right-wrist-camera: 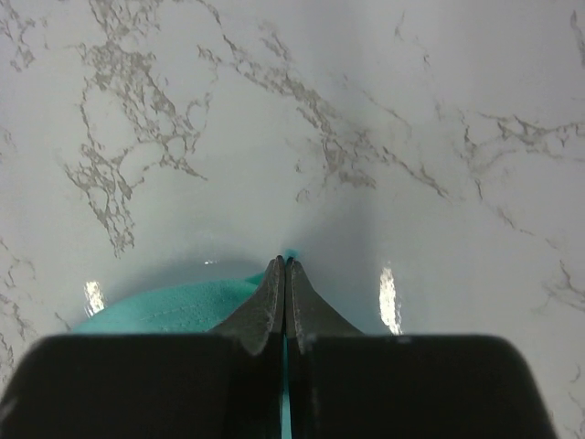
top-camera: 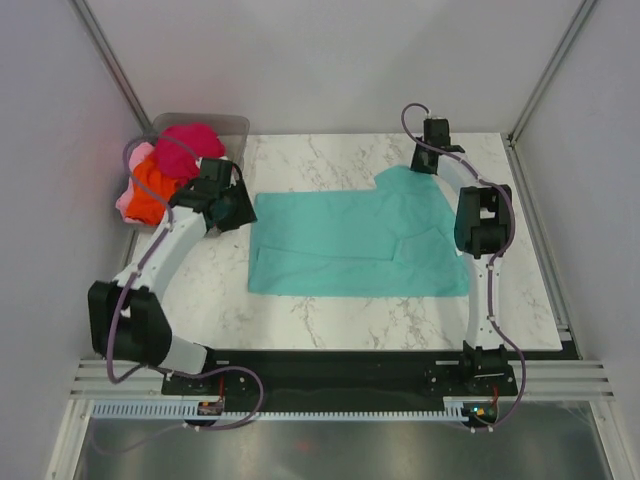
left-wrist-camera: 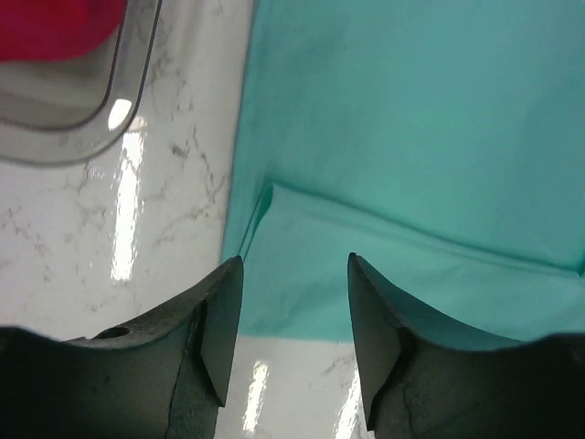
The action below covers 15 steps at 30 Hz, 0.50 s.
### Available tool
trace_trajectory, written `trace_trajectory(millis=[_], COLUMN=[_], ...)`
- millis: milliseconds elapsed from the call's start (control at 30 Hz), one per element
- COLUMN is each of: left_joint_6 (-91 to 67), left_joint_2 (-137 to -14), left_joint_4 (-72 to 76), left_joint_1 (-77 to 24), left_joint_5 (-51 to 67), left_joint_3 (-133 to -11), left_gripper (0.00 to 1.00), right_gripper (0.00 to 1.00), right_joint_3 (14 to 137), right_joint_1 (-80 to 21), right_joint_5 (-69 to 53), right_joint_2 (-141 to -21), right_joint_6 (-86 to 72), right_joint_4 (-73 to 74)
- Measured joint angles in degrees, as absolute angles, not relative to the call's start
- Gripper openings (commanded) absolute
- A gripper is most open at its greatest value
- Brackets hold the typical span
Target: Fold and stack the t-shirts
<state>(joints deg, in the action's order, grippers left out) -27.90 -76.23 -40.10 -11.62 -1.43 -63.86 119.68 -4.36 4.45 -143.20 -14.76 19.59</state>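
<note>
Marbled white tabletop (top-camera: 330, 325) inside pale enclosure walls, with teal t-shirt (top-camera: 350, 240) spread flat at centre and a folded flap showing along its near side. Clear bin (top-camera: 235, 125) at far-left corner holds magenta-red t-shirt (top-camera: 185, 145), orange t-shirt (top-camera: 155, 185) and light pink t-shirt (top-camera: 127, 198), bunched together. Left end effector (left-wrist-camera: 294, 274) stands partly open over the teal shirt's left edge near the bin, gripping nothing; right end effector (right-wrist-camera: 286, 265) sits fully closed at the shirt's far right edge, with a sliver of teal cloth pinched between the fingers.
</note>
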Motion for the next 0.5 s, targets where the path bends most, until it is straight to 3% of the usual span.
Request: trace_trajectory(millis=[300, 500], left_joint_6=[-24.1, -20.8], left_joint_2=[-112.7, -129.3], left_joint_4=[-37.7, -38.9], left_joint_1=[-11.2, -10.6], left_joint_5=[-4.6, -6.0], left_joint_3=[-97.1, -111.3], left_gripper=[0.58, 0.59], right_gripper=[0.00, 0.00], right_joint_3=[108.2, 103.9], right_joint_1=[-4.2, -3.1], right_joint_5=[5.2, 2.3], right_joint_2=[-136.0, -134.0], right_joint_6=[-14.7, -15.5], right_joint_4=[18.3, 15.4])
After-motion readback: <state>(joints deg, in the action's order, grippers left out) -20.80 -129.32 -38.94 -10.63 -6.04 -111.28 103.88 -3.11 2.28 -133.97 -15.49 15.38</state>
